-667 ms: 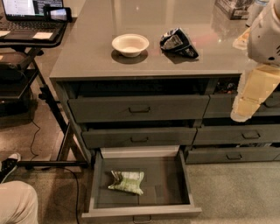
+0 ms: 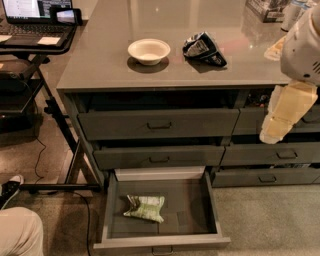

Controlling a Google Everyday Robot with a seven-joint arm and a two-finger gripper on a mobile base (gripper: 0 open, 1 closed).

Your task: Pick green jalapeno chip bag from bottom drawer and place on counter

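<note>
Counter [image 2: 100, 65]: glossy grey; a white bowl [image 2: 148, 51] and a black-and-white snack bag [image 2: 203, 49] are set near each other on it, back from the straight front edge.
Room: a laptop table [image 2: 30, 42] is seen at left.
Bottom drawer [image 2: 162, 243]: pulled out over the carpet.
Green jalapeno chip bag [image 2: 145, 207]: laid left of centre on the drawer floor, with bare floor to its right.
Gripper [image 2: 271, 133]: held at right, below the counter edge, well apart from the bag; it is open and empty.

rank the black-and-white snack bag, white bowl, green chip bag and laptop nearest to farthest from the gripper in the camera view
The gripper hangs at right, before the drawers.
1. black-and-white snack bag, on the counter.
2. white bowl on the counter and green jalapeno chip bag in the bottom drawer: too close to call.
3. laptop, far left.
</note>
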